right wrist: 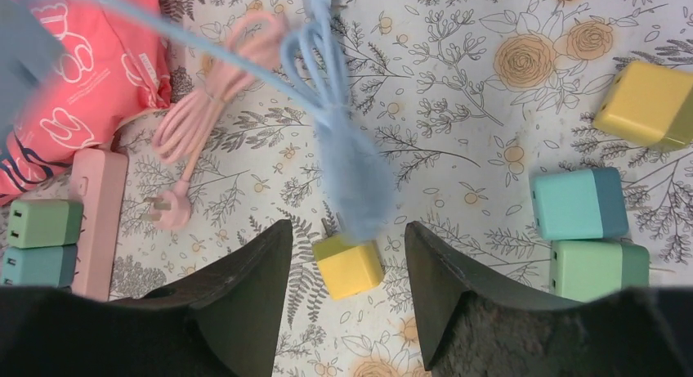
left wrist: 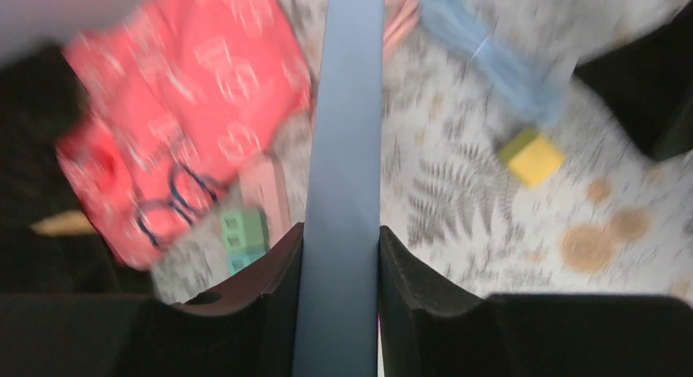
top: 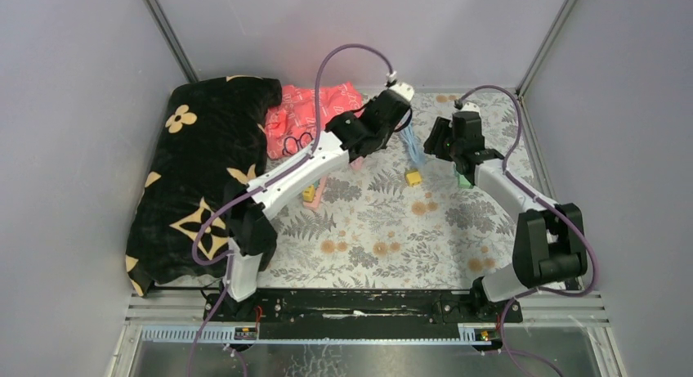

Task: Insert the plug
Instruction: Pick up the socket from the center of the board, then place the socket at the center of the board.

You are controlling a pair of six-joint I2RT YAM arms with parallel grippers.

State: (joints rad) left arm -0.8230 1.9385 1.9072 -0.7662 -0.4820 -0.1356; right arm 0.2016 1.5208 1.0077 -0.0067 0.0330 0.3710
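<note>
Here the left pincer [left wrist: 341, 234] is clamped on a blue power strip [left wrist: 343, 123] near the far edge of the counter [top: 384, 226]. The right pincer [right wrist: 345, 228] hangs, fingers apart, over a yellow plug [right wrist: 349, 267].

Black cloth [top: 192, 181] with cream flower print heaped along left side of worktop [top: 392, 234]; red packet [top: 306, 115] with white print and dark blue loops at far edge, touching cloth; worktop covered in leaf-and-flower pattern; grey walls [top: 65, 107] around; metal posts [top: 167, 33] in far corners.
</note>
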